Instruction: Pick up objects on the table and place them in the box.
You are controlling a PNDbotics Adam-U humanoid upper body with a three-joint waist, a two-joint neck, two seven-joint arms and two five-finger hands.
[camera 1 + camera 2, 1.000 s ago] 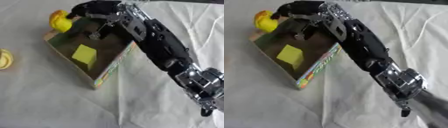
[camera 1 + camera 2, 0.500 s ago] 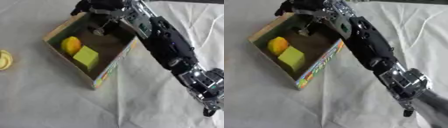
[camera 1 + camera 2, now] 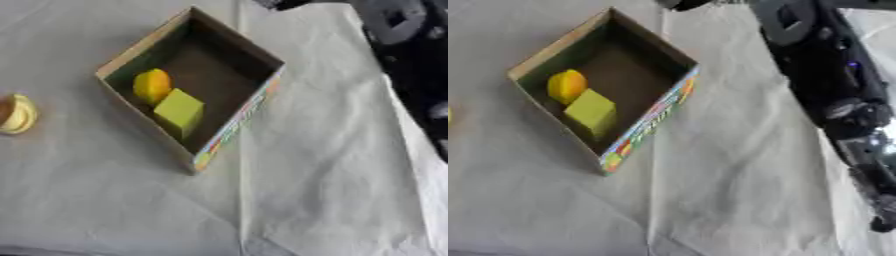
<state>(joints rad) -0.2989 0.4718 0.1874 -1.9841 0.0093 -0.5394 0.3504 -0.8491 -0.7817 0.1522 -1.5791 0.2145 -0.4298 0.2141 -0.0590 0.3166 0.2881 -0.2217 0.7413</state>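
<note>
An open cardboard box with a colourful outer wall lies askew on the white cloth. Inside it, against the left wall, rest a rounded yellow-orange object and a yellow-green cube, touching each other. My right arm, black with silver joints, runs down the right side of the view. Of my right hand only a dark bit shows at the top edge, above and beyond the box's far corner, clear of the box. My left hand is out of sight.
A pale yellow round object lies on the cloth at the far left edge, apart from the box. The wrinkled white cloth spreads to the right of and below the box.
One second ago my right hand held the yellow object over the box's far left corner. The object then dropped into the box beside the cube, and the hand has withdrawn upward to the top edge.
</note>
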